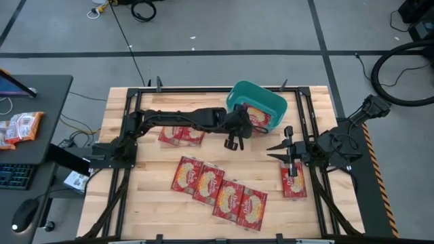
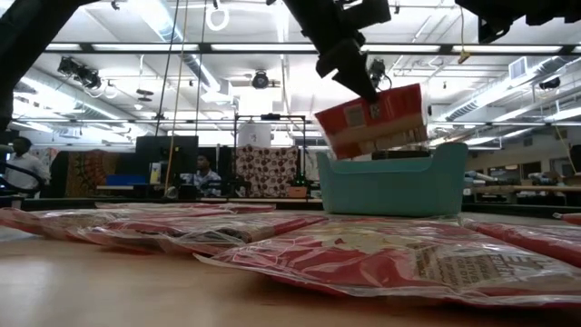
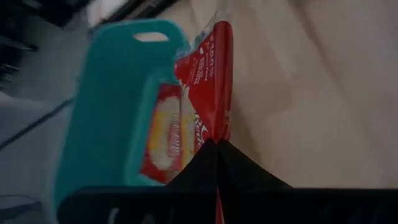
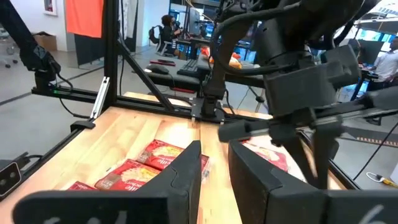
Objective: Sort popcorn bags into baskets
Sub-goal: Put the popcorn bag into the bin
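Note:
The teal basket [image 1: 271, 98] stands at the table's far side, right of centre. My left gripper [image 1: 248, 123] is beside its near-left wall, shut on a red popcorn bag [image 2: 374, 120] that hangs over the basket [image 2: 390, 182]. Other popcorn bags lie flat on the table: two under the left arm [image 1: 182, 135], a row of several near the front [image 1: 218, 190], and one at the right [image 1: 293, 180]. My right gripper [image 1: 283, 146] hovers open just beyond that right-hand bag, touching nothing. My left gripper [image 3: 217, 146] pinches the popcorn bag's edge [image 3: 214, 127] between its two shut fingers [image 2: 356, 74], which come slanting down from above. The bag is lifted clear of the table. It hangs tilted below the fingers, with its lower part at the basket's rim [image 3: 134, 28].
Black frame rails [image 1: 303, 115] run along the table's edges and past the basket. A side desk at the left holds orange-and-white snack packets [image 1: 20, 127], a keyboard and a mouse. Bare wood [image 1: 149, 203] lies left of the front row of bags. People sit in the room behind.

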